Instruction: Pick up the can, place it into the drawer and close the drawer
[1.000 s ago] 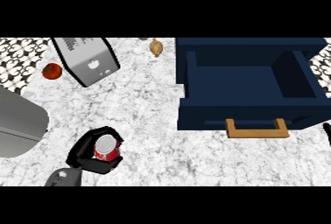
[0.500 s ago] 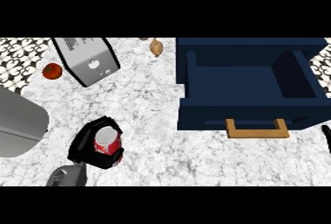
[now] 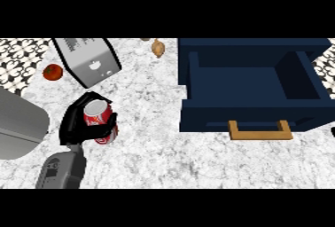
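A red can (image 3: 98, 120) with a silver top is in my left hand (image 3: 77, 124), whose fingers and thumb curl round it, at the left of the counter. The can appears raised off the marble top and tilted slightly. The dark blue drawer (image 3: 196, 122) stands open at the right, its inside bare, with a wooden handle (image 3: 259, 131) on its near front. The can is well left of the drawer. Only a black sliver of my right hand (image 3: 332, 131) shows at the right edge.
A silver toaster (image 3: 88, 63) lies behind the can, with a red tomato (image 3: 52, 72) to its left. A small brown item (image 3: 157, 48) sits at the back near the drawer. A large grey rounded object (image 3: 20, 124) fills the left edge.
My left hand has moved away from the lower edge toward the toaster with the can in it; the can looks bigger and higher. The drawer has not moved.
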`<move>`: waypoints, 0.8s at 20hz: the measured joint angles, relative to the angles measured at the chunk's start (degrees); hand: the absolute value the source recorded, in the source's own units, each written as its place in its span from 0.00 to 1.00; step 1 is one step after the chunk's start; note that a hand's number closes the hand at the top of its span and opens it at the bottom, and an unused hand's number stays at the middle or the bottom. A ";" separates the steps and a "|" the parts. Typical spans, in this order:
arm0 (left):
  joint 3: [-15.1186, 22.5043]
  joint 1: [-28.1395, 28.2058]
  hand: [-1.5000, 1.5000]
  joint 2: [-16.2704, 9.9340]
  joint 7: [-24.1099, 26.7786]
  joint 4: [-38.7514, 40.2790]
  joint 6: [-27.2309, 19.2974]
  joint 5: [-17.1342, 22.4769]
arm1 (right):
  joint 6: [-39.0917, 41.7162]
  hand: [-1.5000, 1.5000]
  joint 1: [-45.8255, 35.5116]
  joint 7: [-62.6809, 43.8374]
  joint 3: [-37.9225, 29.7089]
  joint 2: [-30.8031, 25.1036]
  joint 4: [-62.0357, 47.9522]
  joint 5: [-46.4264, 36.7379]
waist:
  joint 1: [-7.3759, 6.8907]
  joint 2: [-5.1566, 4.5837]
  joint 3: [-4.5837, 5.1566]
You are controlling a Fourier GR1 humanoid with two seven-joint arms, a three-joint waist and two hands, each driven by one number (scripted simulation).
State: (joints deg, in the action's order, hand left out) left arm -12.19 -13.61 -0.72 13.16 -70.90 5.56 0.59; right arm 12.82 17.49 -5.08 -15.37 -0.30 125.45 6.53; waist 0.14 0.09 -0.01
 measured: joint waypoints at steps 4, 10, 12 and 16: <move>3.79 -3.24 1.00 0.06 -4.46 -3.67 -4.64 -0.50 | -0.74 0.00 0.27 -0.32 0.87 0.09 0.85 -0.33 | 0.08 0.00 0.00; 9.60 -8.40 1.00 0.39 -12.64 -9.55 -10.11 -0.99 | -0.09 0.00 0.97 1.21 0.36 0.01 -0.19 -0.45 | 0.17 0.00 -0.01; 11.61 -10.83 1.00 0.51 -15.92 -10.63 -12.15 -0.90 | -0.55 0.00 1.13 0.45 0.59 0.04 0.70 -0.30 | 0.24 -0.01 -0.02; 17.20 -17.50 1.00 0.64 -20.53 -9.50 -18.79 -0.95 | -0.62 0.00 -0.61 -0.16 0.05 -0.63 0.30 -0.10 | 0.54 -0.06 -0.02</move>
State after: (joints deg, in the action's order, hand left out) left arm 5.01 -31.11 -0.09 -7.37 -80.39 -13.23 -0.37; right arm 12.20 16.88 -5.24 -15.32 -0.93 125.76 6.44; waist 0.68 0.03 -0.03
